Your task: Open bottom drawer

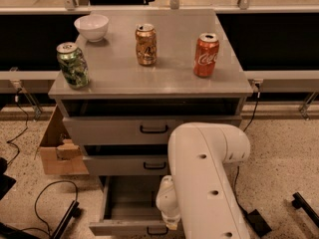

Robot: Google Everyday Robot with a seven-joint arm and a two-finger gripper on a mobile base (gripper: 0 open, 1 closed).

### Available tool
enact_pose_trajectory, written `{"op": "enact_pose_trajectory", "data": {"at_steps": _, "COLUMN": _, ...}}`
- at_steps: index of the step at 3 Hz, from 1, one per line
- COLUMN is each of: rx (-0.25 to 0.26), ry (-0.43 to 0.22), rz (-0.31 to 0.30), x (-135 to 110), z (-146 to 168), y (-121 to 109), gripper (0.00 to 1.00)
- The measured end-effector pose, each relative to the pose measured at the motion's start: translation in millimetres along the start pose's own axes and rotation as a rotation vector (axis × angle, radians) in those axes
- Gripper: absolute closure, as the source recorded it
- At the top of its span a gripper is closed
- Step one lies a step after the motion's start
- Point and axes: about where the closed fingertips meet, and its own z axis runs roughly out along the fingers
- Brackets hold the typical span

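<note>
The bottom drawer (124,227) of the grey cabinet is pulled well out, and its plain grey tray (130,195) shows from above. Its small black loop handle (157,230) sits on the front panel at the frame's lower edge. My gripper (170,222) hangs below the white arm (209,178), right at that handle. The mid-sized drawer front (127,165) and the tallest drawer front (119,130) above it stand only slightly out.
On the cabinet top (169,76) stand a white bowl (91,27), a green can (73,64), a gold can (146,44) and a red cola can (206,55). A cardboard box (57,148) sits left of the cabinet. Black cables (45,208) lie on the speckled floor.
</note>
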Motion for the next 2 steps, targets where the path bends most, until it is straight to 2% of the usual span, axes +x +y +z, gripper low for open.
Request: {"op": "enact_pose_trajectory", "data": {"at_steps": 2, "rx": -0.003, "ry": 0.001, "rz": 0.000, "x": 0.8, "z": 1.3, "y": 1.4, "gripper": 0.20}}
